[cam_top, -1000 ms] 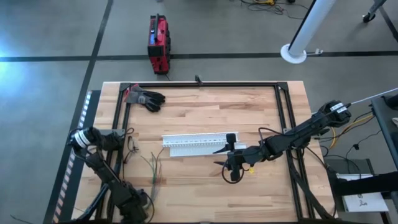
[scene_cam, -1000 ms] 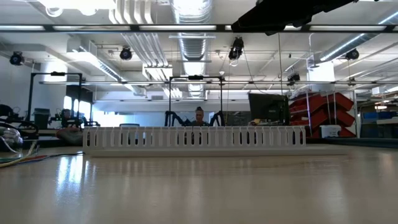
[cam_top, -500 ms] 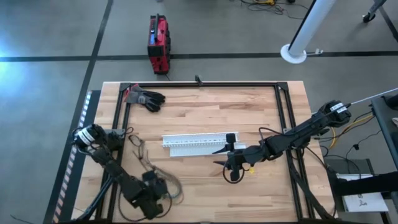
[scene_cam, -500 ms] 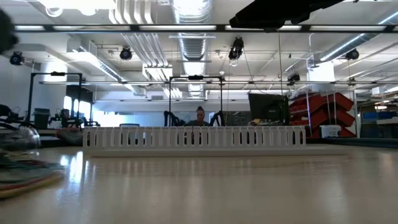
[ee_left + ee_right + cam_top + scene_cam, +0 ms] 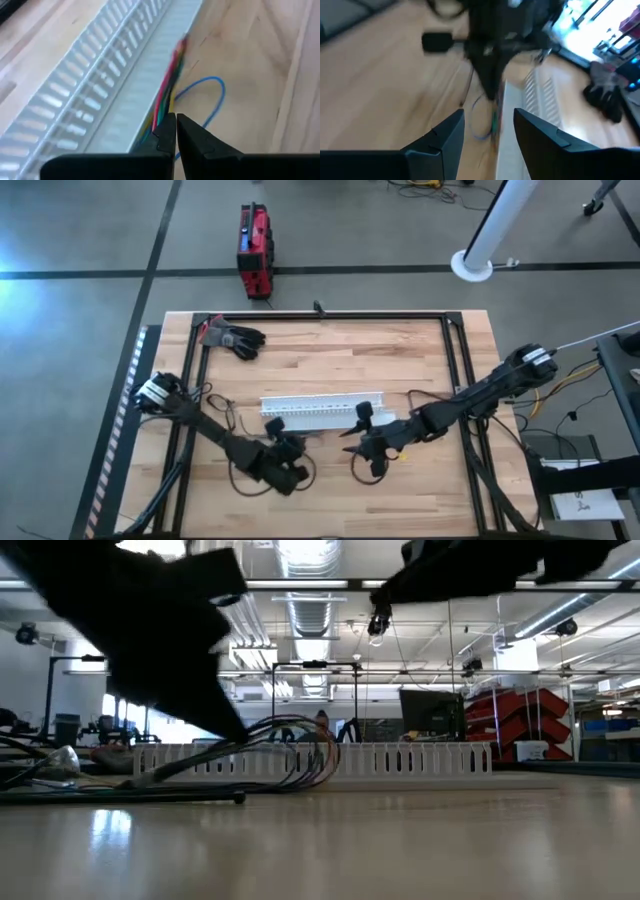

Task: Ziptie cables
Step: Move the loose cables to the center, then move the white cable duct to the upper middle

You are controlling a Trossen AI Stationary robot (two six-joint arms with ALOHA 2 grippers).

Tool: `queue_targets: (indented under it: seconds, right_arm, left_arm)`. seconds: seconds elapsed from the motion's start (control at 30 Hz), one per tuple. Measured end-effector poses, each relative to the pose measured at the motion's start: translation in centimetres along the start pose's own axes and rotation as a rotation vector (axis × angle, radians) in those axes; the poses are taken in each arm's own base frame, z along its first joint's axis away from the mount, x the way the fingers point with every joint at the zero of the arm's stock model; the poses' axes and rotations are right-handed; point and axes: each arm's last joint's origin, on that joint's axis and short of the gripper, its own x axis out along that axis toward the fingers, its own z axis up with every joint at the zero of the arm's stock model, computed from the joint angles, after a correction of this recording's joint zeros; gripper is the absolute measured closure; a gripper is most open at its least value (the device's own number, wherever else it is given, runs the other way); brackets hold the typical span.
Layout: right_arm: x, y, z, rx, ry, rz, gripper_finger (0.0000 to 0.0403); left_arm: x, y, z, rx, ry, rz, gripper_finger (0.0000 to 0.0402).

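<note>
Green and red cables [image 5: 167, 102] run lengthwise beside the channel [image 5: 315, 414]; left gripper [image 5: 176, 131] clamps them; right gripper [image 5: 487, 131], fingers apart, faces their free end.

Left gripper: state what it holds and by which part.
The left gripper pinches the bunch of thin coloured cables near one end; the right gripper holds nothing.
</note>
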Motion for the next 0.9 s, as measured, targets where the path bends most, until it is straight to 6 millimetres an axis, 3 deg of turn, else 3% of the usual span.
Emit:
queue_targets:
  seconds: [0.1, 0.23, 0.5, 0.67, 0.8, 0.9]
  right_arm:
    - [1.7, 0.7, -1.2, -0.047, 0.061, 0.009, 0.0249]
    - [4.2, 1.8, -2.3, -0.037, 0.111, 0.025, 0.0258]
    - [8.1, 2.8, -2.5, -0.082, 0.211, 0.049, 0.025]
    - [8.4, 1.0, -2.5, -0.01, 0.34, -0.017, 0.0239]
    - [8.6, -0.8, -4.0, 0.068, 0.433, 0.1, 0.0248]
    - [8.8, -2.5, -5.5, 0.128, 0.498, 0.091, 0.0269]
  left_arm:
    - [-0.3, -0.1, 0.8, 0.028, 0.014, -0.044, 0.0402]
    - [-2.1, -0.3, 1.8, 0.035, 0.06, -0.133, 0.0402]
    - [-6.3, -0.2, 2.0, -0.05, 0.084, -0.223, 0.0402]
    - [-7.5, -1.0, 0.9, -0.102, 0.065, -0.232, 0.0402]
    - [-7.0, -1.7, -0.2, -0.109, -0.026, -0.148, 0.0402]
    - [-6.0, -2.3, -0.8, -0.143, -0.105, -0.08, 0.0401]
